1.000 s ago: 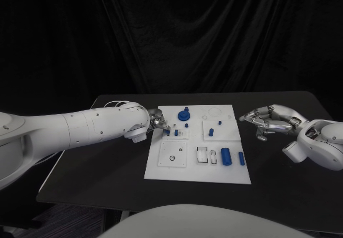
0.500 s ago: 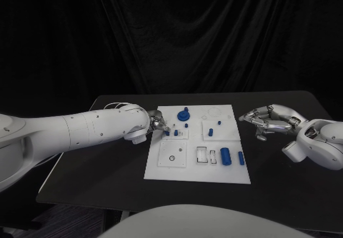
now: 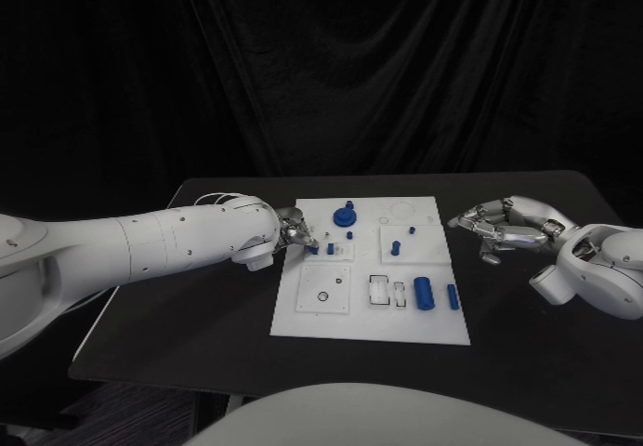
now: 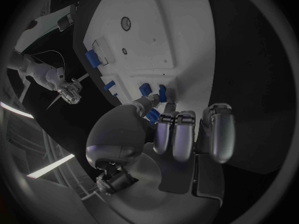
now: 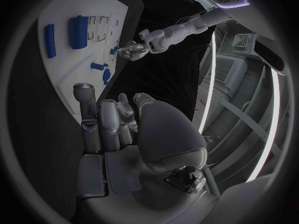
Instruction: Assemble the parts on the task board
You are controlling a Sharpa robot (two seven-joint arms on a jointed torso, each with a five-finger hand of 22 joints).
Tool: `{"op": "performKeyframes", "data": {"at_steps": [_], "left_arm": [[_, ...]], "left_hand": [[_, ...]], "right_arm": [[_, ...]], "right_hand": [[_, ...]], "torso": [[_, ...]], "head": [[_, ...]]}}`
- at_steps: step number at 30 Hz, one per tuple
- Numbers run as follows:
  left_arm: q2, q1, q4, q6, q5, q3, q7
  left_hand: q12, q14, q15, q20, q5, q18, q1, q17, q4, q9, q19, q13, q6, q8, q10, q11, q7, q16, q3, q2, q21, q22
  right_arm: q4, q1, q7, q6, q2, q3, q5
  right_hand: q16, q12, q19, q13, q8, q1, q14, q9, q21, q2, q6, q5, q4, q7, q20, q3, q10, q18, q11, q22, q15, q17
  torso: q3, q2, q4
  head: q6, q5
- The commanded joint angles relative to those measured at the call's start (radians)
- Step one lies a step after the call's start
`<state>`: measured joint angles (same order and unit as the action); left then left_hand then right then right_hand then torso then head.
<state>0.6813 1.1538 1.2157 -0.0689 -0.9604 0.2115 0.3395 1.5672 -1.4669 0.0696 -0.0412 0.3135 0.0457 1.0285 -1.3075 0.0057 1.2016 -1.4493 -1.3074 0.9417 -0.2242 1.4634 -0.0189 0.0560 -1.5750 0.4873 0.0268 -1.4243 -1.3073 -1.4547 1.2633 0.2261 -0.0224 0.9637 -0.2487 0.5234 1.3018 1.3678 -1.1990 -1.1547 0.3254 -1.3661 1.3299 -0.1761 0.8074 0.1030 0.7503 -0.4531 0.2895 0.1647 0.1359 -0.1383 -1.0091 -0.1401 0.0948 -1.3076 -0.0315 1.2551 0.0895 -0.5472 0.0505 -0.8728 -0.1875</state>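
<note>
a black curtain (image 3: 335, 84) hangs in deep vertical folds behind the black table (image 3: 175, 344) and closes off the whole back of the scene in the head view. the table top is matte and dark, with rounded corners, and its near left corner stands over a grey floor (image 3: 121, 409) that shows in a narrow patch below the table edge. in the right wrist view the room beyond is dim, with a long bright strip of light (image 5: 274, 129) curving along the side and pale wall panels (image 5: 233, 79) beside it. in the left wrist view two thin bright strips of light (image 4: 50, 165) cross the dark surround.
</note>
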Motion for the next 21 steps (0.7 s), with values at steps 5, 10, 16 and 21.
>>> {"op": "performKeyframes", "data": {"at_steps": [5, 10, 16, 21], "left_arm": [[-0.001, -0.005, -0.001, 0.016, -0.002, 0.000, -0.006], [-0.005, -0.007, -0.001, 0.018, -0.002, 0.000, -0.009], [-0.007, -0.012, -0.003, 0.019, -0.002, 0.000, -0.012], [-0.007, -0.016, -0.006, 0.027, -0.002, 0.000, 0.000]], "left_hand": [[0.004, -0.104, 0.003, 0.001, -0.005, 0.009, -0.007, -0.263, 0.006, 0.002, 0.006, -0.263, -0.001, -0.002, 0.107, -0.003, -0.007, 0.004, 0.000, 0.002, 0.008, -0.102], [0.004, -0.104, 0.002, 0.001, -0.047, 0.010, -0.014, -0.263, 0.019, 0.001, 0.008, -0.263, -0.004, 0.001, 0.107, -0.001, -0.005, 0.004, -0.010, 0.001, 0.013, -0.100], [0.004, -0.104, -0.005, -0.005, -0.131, 0.011, -0.047, -0.263, 0.077, -0.010, 0.012, -0.263, -0.021, 0.021, 0.107, 0.008, 0.005, 0.004, -0.083, -0.008, 0.021, -0.097], [0.004, -0.104, -0.011, -0.011, -0.160, 0.012, -0.062, -0.263, 0.116, -0.023, 0.013, -0.263, -0.021, 0.036, 0.107, 0.014, 0.012, 0.004, -0.145, -0.015, 0.025, -0.096]], "right_arm": [[-0.001, -0.003, -0.021, 0.014, -0.001, 0.001, 0.002], [-0.001, -0.004, -0.025, 0.016, -0.001, 0.001, 0.002], [-0.002, -0.004, -0.030, 0.020, 0.000, 0.001, 0.002], [-0.003, -0.004, -0.036, 0.023, 0.002, 0.001, 0.002]], "right_hand": [[-0.006, -0.007, 0.006, 0.003, 0.008, -0.014, -0.009, 0.002, -0.004, -0.005, -0.008, -0.009, -0.004, 0.003, 0.001, -0.005, 0.005, -0.007, -0.001, -0.067, 0.001, -0.002], [-0.006, -0.008, 0.006, 0.005, 0.010, -0.018, -0.009, 0.002, -0.005, -0.005, -0.009, -0.013, -0.005, 0.003, 0.001, -0.006, 0.007, -0.007, -0.001, -0.067, 0.001, -0.003], [-0.005, -0.009, 0.007, 0.009, 0.012, -0.024, -0.009, 0.003, -0.007, -0.007, -0.010, -0.021, -0.006, 0.003, 0.001, -0.008, 0.009, -0.007, -0.001, -0.067, 0.001, -0.003], [-0.006, -0.010, 0.008, 0.013, 0.016, -0.033, -0.011, 0.003, -0.008, -0.010, -0.011, -0.032, -0.008, 0.003, 0.001, -0.011, 0.013, -0.007, -0.001, -0.067, 0.001, -0.006]], "torso": [[-0.0002, -0.001, -0.0013], [-0.0002, -0.001, -0.0009], [-0.0001, -0.001, -0.0007], [0.0000, -0.001, -0.0011]], "head": [[0.000, -0.002], [0.000, -0.003], [0.000, -0.002], [0.000, 0.000]]}}
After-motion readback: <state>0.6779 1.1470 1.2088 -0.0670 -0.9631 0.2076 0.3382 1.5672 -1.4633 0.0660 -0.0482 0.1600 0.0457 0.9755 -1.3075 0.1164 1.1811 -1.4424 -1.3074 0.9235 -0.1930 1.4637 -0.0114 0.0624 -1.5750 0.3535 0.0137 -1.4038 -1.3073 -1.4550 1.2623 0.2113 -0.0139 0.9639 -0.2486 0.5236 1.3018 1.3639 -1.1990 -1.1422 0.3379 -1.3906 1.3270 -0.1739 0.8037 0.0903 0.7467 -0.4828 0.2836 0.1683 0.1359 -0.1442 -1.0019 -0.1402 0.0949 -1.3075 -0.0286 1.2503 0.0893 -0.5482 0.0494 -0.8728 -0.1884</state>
